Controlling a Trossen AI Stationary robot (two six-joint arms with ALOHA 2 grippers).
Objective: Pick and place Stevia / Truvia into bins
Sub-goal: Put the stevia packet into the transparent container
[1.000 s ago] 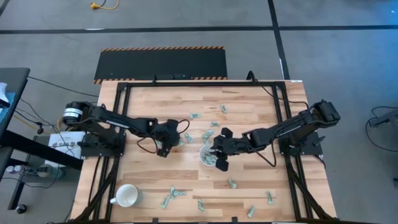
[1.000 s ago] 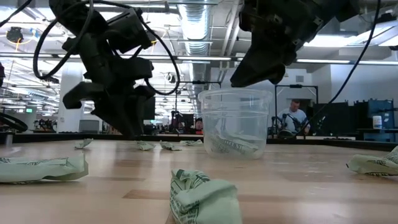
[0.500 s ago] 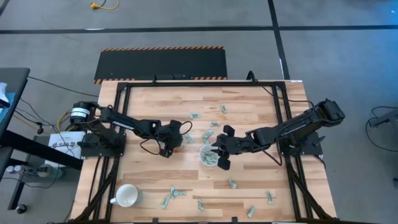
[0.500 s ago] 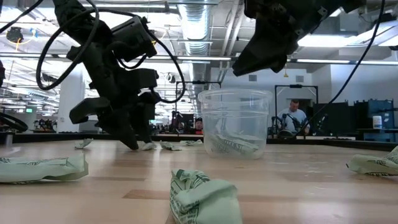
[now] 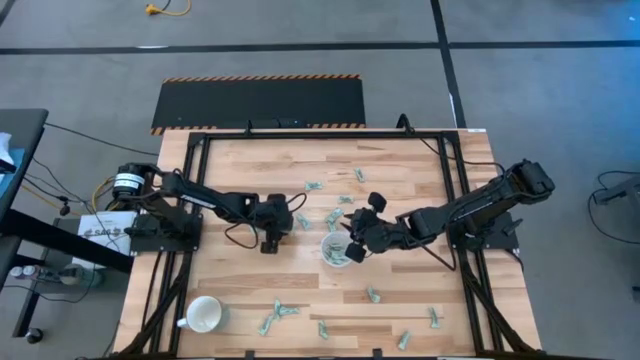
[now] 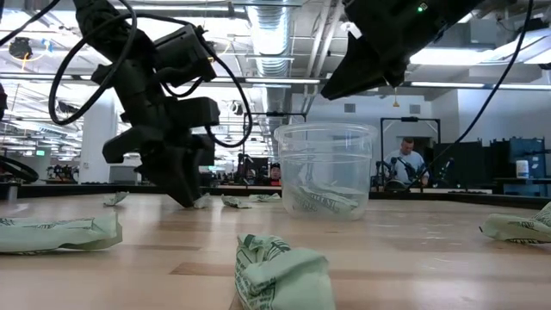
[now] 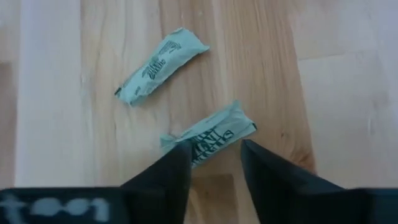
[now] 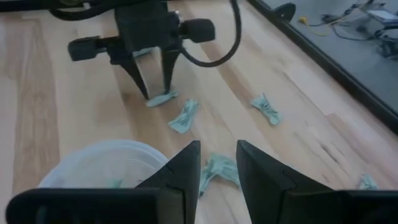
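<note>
Pale green and white sachets lie scattered flat on the wooden table (image 5: 240, 290). The clear plastic cup (image 5: 335, 251) (image 6: 325, 172) stands upright mid-table with a few sachets (image 6: 323, 202) inside. My left gripper (image 5: 278, 226) (image 7: 214, 152) points down to the cup's left, open, its fingers on either side of one sachet (image 7: 211, 132) (image 8: 160, 98). A second sachet (image 7: 161, 65) lies just beyond. My right gripper (image 5: 358, 238) (image 8: 217, 155) hovers above the cup's right rim, open by a narrow gap and holding nothing. My left gripper comes at the sachet from above, fingers pointing down across its near half (image 7: 202, 142). One finger (image 7: 177, 165) covers the sachet's end. I cannot tell whether the fingers touch it. The sachet lies flat on the table.
A white handled mug (image 5: 203, 315) stands at the near left. More sachets lie near the far edge (image 5: 314, 186), along the near edge (image 5: 278, 312) (image 5: 404, 340) and close to the low camera (image 6: 280, 274). A black metal frame (image 5: 300, 134) borders the table. People show in the room behind (image 6: 405, 159).
My left gripper has come down toward the table just left of the cup, and its spread fingers have drawn closer together around a sachet. My right gripper, over the cup's right side, has turned about and risen slightly. The cup and the sachets stay put.
</note>
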